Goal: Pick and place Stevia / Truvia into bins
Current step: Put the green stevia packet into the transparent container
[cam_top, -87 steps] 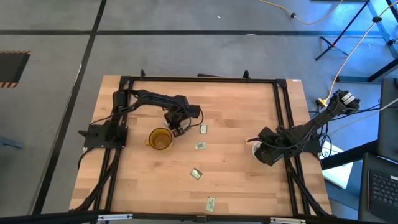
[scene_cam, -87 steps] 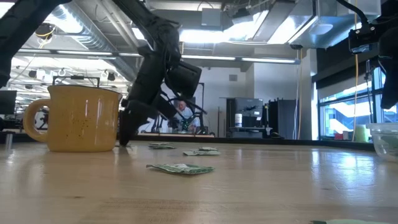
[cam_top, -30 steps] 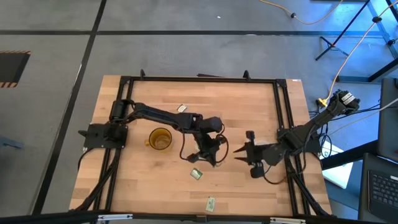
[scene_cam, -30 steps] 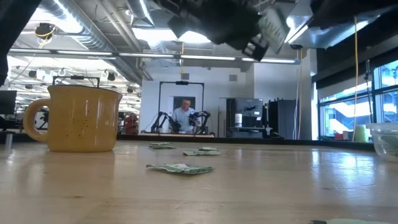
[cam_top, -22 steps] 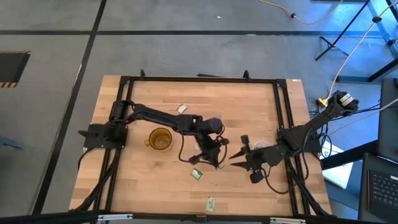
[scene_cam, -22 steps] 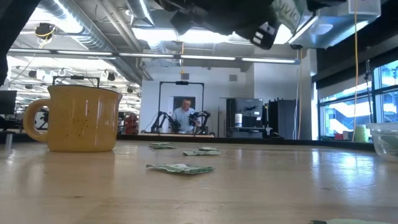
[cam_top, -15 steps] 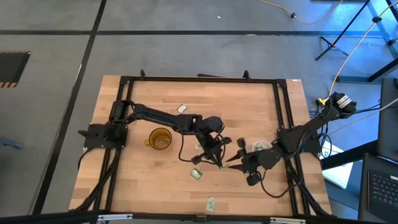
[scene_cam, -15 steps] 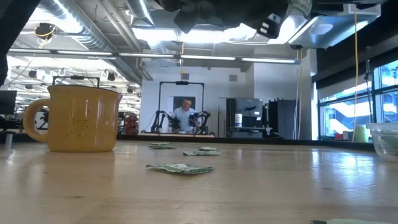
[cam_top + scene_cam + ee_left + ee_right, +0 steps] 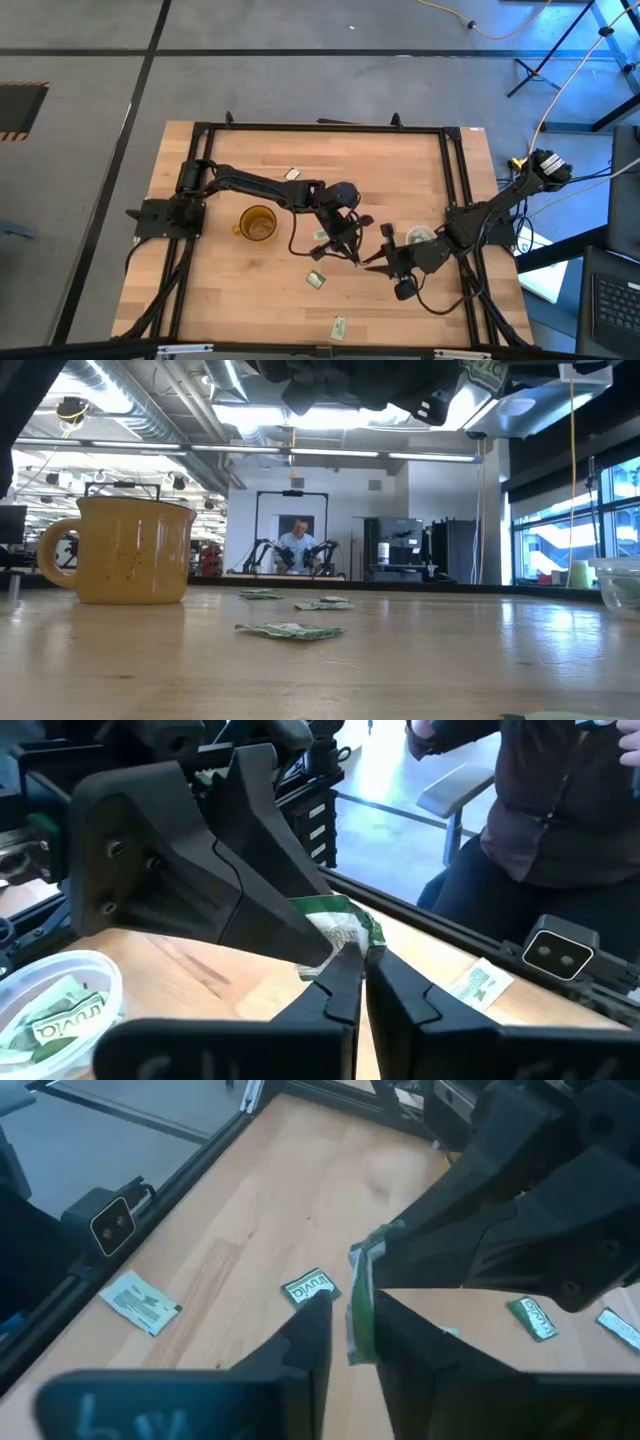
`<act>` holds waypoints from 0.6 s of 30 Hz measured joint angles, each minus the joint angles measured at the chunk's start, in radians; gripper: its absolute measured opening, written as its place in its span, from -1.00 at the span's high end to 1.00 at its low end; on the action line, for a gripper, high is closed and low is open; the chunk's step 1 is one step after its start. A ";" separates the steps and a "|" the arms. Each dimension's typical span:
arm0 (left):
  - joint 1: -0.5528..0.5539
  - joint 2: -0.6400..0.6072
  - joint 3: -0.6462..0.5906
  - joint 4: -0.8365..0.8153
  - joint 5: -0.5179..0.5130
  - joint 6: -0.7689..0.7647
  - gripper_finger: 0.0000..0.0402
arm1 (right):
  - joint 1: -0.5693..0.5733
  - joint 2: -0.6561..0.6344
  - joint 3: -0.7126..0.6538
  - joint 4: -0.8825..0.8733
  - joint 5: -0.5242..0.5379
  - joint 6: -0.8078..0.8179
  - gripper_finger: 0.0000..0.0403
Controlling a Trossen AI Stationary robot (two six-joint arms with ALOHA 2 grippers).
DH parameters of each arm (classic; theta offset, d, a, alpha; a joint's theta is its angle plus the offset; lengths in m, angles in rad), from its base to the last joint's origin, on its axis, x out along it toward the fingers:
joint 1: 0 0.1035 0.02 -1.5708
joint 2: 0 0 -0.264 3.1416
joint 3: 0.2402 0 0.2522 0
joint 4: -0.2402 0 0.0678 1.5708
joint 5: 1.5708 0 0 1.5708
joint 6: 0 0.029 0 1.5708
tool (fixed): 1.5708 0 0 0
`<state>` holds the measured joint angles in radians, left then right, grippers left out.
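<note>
— What are we seeing change since a moment ago?

— We are watching the right gripper (image 9: 372,258) reaching farther left, so its tips are now meeting the left gripper (image 9: 353,256) above the middle of the wooden table (image 9: 400,170). Earlier the right arm was sitting back by the clear colourless plastic cup (image 9: 418,237) at the right edge.

— And what are the tools holding?

— We are seeing both grippers narrowed onto one small green and white paper sachet (image 9: 340,928), held in the air between them. In the right wrist view the same sachet (image 9: 360,1305) is standing edge-on between the right fingers (image 9: 308,1330).

— Where are the other pieces lying?

— We are finding the opaque yellow mug with a handle (image 9: 257,224) left of centre, a loose sachet (image 9: 316,280) near the grippers, another (image 9: 338,327) at the near edge and one (image 9: 292,174) toward the far side. More sachets are lying inside the clear cup (image 9: 55,1005).
</note>
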<state>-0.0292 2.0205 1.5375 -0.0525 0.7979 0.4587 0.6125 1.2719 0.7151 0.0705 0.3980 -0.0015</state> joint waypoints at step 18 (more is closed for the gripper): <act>0.003 -0.025 0.001 -0.358 -0.125 0.015 0.46 | 0.001 -0.063 0.041 -0.285 -0.001 0.305 0.97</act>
<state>-0.0258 1.9950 1.5383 -0.4104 0.6728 0.4739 0.6132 1.2086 0.7560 -0.2141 0.3973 0.3036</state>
